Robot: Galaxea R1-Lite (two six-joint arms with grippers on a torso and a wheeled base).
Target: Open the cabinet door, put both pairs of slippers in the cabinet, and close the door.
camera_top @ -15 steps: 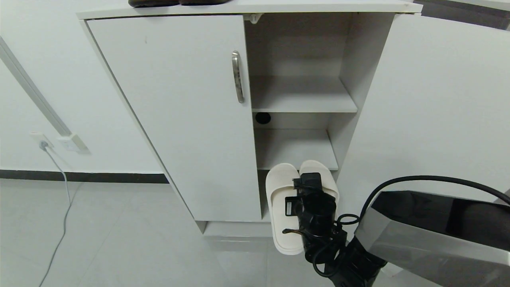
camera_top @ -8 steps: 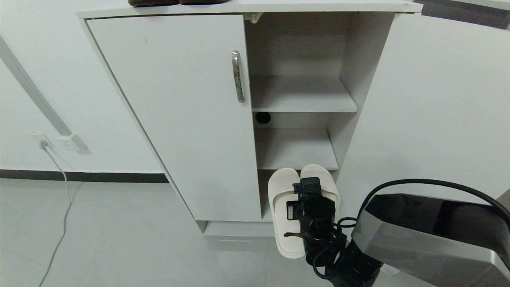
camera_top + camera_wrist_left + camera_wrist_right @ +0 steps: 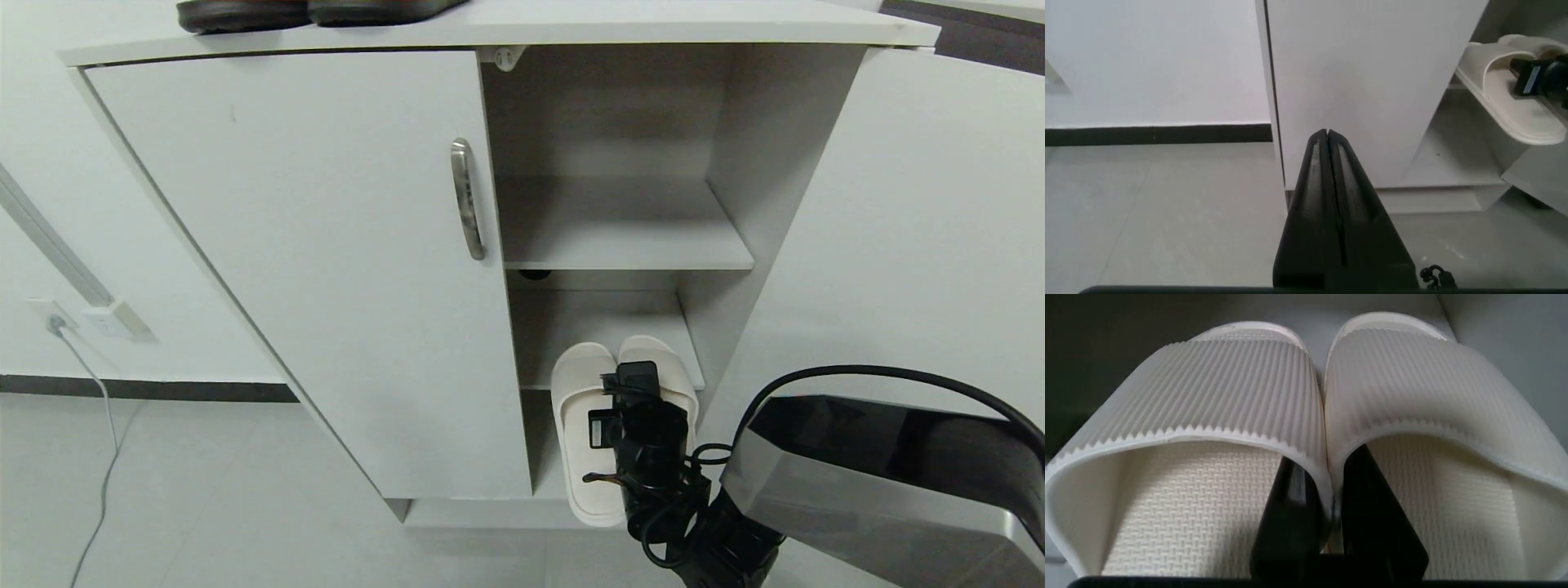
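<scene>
Against white wall (image 3: 49, 122), cabinet door (image 3: 914, 245) stands open; right pincer (image 3: 635, 377) is clamped on white slippers (image 3: 581, 400) at lower centre, not yet shelved; dark slippers (image 3: 245, 12) lie upper left atop cabinet (image 3: 784, 147); left pincer (image 3: 1327, 155) is pressed together.

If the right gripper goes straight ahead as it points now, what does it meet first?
Likely the lower shelf of the open cabinet: the white slippers in the right gripper lead towards its front edge. Depth is unclear.
</scene>
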